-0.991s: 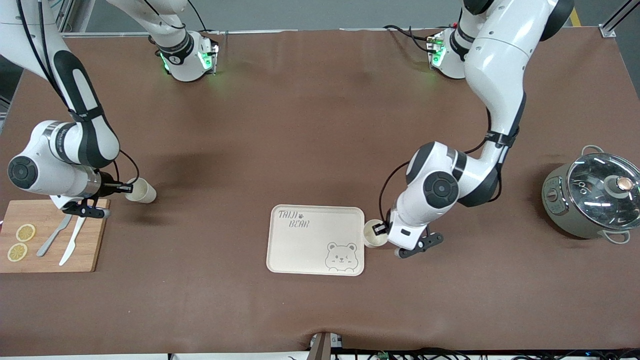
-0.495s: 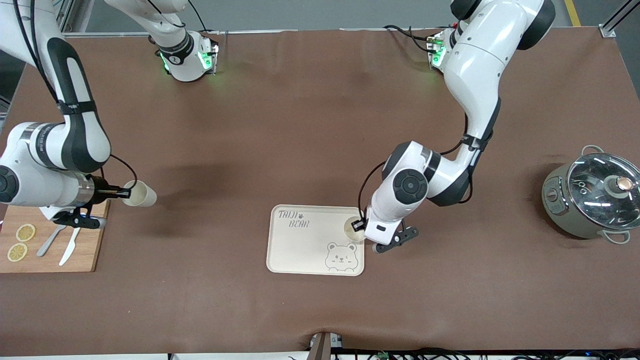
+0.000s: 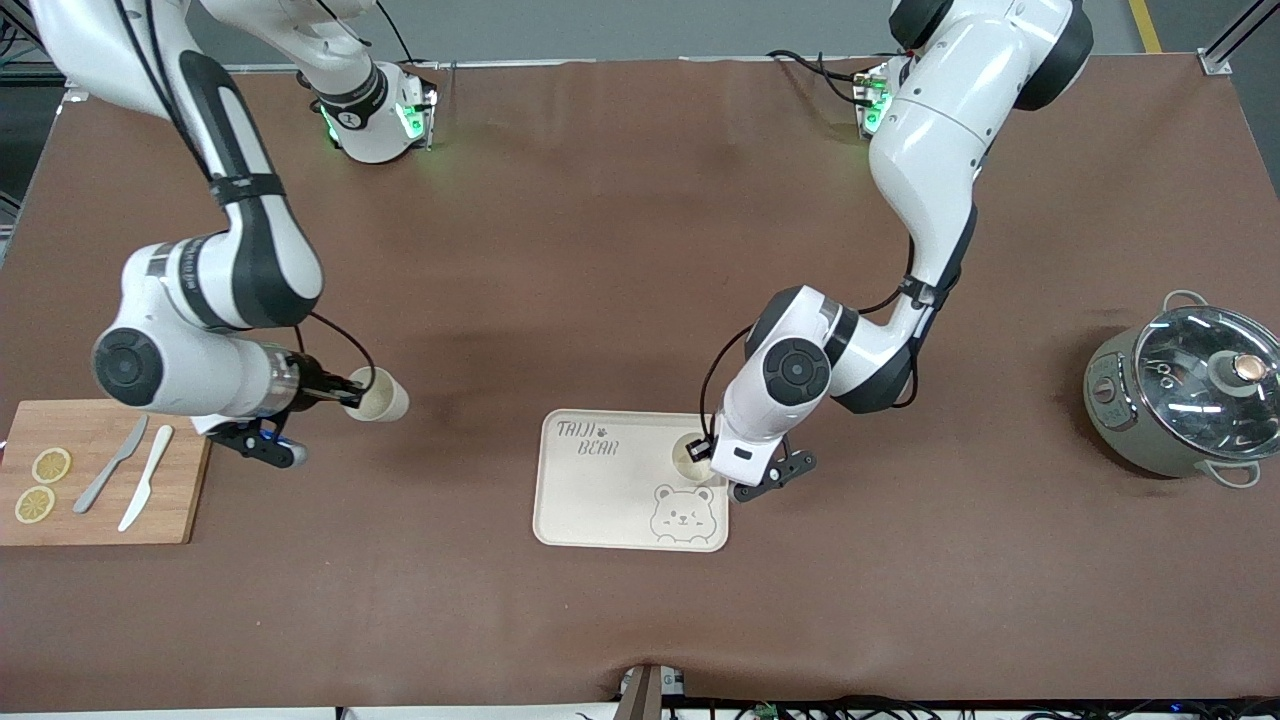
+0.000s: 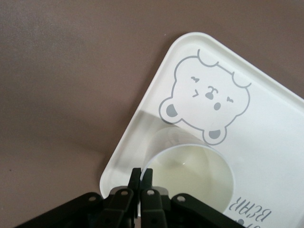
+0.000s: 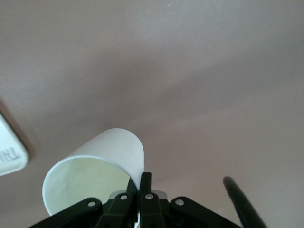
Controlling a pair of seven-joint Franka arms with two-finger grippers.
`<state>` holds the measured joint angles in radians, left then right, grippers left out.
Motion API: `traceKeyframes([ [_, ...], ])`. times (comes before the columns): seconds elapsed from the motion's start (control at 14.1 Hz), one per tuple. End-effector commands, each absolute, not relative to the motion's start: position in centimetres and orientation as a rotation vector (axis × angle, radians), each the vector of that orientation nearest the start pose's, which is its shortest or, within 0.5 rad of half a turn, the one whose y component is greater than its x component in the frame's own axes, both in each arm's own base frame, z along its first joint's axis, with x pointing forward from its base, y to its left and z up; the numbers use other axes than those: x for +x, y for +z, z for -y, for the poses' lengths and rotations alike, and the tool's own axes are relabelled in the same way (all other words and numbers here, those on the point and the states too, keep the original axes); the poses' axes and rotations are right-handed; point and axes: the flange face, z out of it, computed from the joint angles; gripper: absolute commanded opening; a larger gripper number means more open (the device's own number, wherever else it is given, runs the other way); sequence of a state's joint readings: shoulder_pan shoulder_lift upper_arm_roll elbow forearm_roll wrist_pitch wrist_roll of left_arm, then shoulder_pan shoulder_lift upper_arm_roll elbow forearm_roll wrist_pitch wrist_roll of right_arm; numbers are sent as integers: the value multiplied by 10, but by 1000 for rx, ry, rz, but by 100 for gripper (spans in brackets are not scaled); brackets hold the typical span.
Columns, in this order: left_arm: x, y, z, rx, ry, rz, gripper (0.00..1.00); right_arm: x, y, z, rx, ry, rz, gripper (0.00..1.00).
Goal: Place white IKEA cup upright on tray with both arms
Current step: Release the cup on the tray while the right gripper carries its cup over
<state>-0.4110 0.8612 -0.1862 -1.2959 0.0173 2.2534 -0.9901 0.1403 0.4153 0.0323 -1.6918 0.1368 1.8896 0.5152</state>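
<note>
The cream tray [image 3: 600, 500] with a bear face lies mid-table, near the front camera. My left gripper [image 3: 704, 449] is shut on the rim of a white cup [image 3: 688, 456], held upright over the tray's corner beside the bear. I cannot tell if the cup touches the tray. In the left wrist view the fingers [image 4: 137, 176] pinch the cup [image 4: 190, 175] wall over the tray [image 4: 275, 133]. My right gripper [image 3: 348, 398] is shut on the rim of a second white cup [image 3: 382, 395] over the bare table, toward the right arm's end. The right wrist view shows that gripper [image 5: 142, 179], that cup [image 5: 104, 161] and a tray corner [image 5: 9, 154].
A wooden cutting board [image 3: 180, 500] with lemon slices [image 3: 42, 484] and two knives [image 3: 145, 478] lies at the right arm's end. A grey pot with a glass lid [image 3: 1190, 400] stands at the left arm's end.
My left gripper carried its cup from beside the tray to over the tray's corner. My right gripper carried its cup away from the cutting board toward the tray.
</note>
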Motion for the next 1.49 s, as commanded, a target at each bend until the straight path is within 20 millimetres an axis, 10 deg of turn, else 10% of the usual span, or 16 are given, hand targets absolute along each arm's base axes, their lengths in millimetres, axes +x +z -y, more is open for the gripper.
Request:
traceKeyframes([
  [0.0, 653, 244, 394, -3220, 7, 801, 57, 642, 344, -160, -2928, 393, -757, 0],
  [0.07, 652, 248, 396, -3222, -9, 781, 100, 646, 344, -172, -2871, 408, -819, 0],
  [0.5, 672, 306, 357, -3174, -97, 820, 100, 655, 320, -258, -2759, 413, -1082, 0],
  [0.92, 688, 358, 303, -3119, -196, 613, 100, 650, 313, -349, -2776, 260, -944, 0],
  [1.42, 703, 417, 213, -3113, -198, 443, 100, 638, 275, -379, -2924, 108, -813, 0],
])
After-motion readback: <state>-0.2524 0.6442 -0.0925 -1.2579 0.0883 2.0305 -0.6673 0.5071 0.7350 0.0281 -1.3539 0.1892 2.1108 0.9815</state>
